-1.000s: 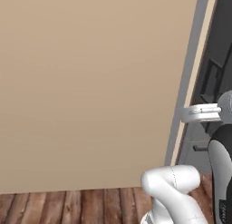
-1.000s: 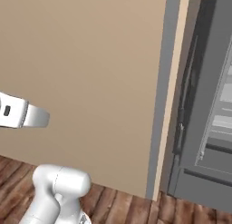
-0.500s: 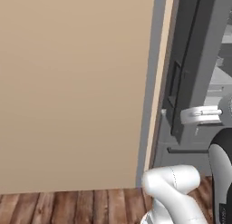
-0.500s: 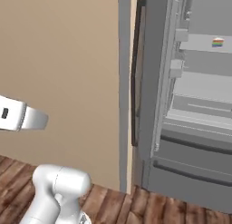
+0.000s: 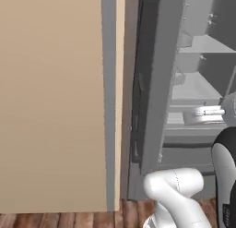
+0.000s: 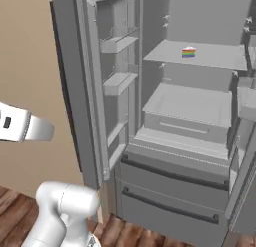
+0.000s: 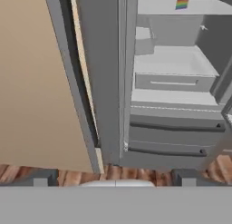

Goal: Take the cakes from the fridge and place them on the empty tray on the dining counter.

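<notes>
Sitting on the upper shelf, one cake (image 6: 188, 52) is far ahead of and above the gripper (image 7: 115, 177), well apart from it, a small rainbow wedge toward the shelf's middle. Only one slice is visible; the second cannot be located. The fridge (image 6: 180, 141) stands with doors swung wide, so the shelves are exposed for reaching; the left door (image 6: 100, 91) with its bins hangs open ahead and to the gripper's left. Below the shelf sit a second shelf, a crisper and two bottom drawers (image 6: 170, 191). Gripper released, jaws spread wide, nothing between them; it points at the fridge's lower half, short of the opening. A tan wall panel (image 5: 50, 98) lies to its left. Judgement: approach phase, no cake taken; the hand must rise and advance to shelf level.
</notes>
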Robot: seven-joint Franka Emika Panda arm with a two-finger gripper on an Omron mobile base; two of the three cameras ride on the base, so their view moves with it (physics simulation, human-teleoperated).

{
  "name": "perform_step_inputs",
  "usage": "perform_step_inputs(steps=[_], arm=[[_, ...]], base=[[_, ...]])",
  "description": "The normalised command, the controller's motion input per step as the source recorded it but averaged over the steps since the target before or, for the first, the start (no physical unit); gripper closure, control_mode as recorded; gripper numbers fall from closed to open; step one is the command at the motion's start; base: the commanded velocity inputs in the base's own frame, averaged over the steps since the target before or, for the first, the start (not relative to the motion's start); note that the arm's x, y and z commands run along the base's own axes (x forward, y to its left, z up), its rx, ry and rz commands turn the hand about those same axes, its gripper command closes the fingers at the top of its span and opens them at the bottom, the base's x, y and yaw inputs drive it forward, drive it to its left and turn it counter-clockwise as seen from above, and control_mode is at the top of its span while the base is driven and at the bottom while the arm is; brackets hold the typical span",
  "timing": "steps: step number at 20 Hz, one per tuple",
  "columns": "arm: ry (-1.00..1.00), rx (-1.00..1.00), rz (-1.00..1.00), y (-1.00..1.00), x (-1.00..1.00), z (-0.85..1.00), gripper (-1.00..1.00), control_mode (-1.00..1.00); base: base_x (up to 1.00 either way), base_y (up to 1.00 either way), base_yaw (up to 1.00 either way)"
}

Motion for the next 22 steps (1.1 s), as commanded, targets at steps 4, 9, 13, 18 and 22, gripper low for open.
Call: perform_step_inputs(steps=[4,9,13,18,22], arm=[[0.0,0.0,0.0,0.0,0.0,0.0,-1.0,1.0],[0.0,0.0,0.0,0.0,0.0,0.0,-1.0,1.0],[0.0,0.0,0.0,0.0,0.0,0.0,-1.0,1.0],[0.0,0.0,0.0,0.0,0.0,0.0,-1.0,1.0],[0.0,0.0,0.0,0.0,0.0,0.0,-1.0,1.0]], base=[[0.29,-1.0,0.11],[0.78,-0.94,0.06],[0.86,-0.08,-0.28],[0.3,0.12,-0.23],[0.39,0.0,0.0]])
